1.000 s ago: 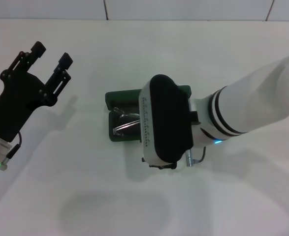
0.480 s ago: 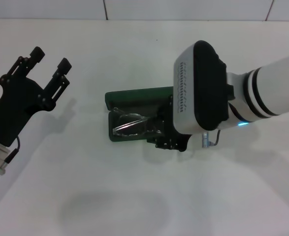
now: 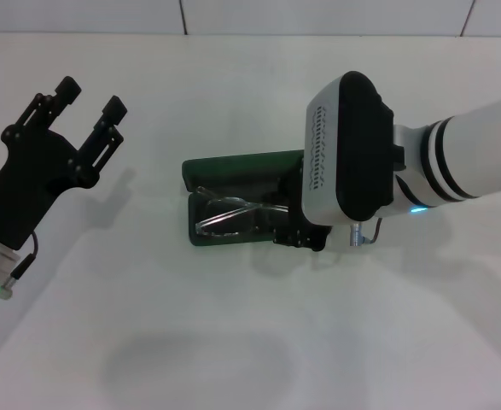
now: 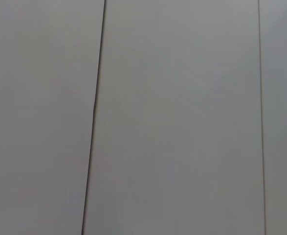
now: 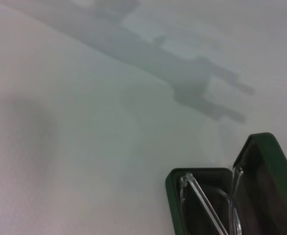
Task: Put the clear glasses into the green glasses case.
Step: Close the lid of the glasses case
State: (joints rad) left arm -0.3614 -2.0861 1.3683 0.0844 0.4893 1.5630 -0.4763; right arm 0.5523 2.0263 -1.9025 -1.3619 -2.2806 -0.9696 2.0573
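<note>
The green glasses case [image 3: 233, 167] lies open in the middle of the white table, its lid flat towards the far side. The clear glasses [image 3: 224, 214] lie in the case's near half, with one thin arm slanting across the dark lining. My right gripper [image 3: 300, 237] hangs at the case's right end, mostly hidden under the white wrist housing. The right wrist view shows the open green glasses case [image 5: 275, 164] with the clear glasses [image 5: 202, 198] inside it. My left gripper [image 3: 88, 96] is open and raised at the far left, well away from the case.
The white table [image 3: 190, 342] has a seam line along its far edge. The left wrist view shows only pale panels with dark seams [image 4: 94, 117].
My right arm has drawn back to the right, uncovering the case and the glasses inside it. In the last half second it shifted only slightly. The left arm has barely moved.
</note>
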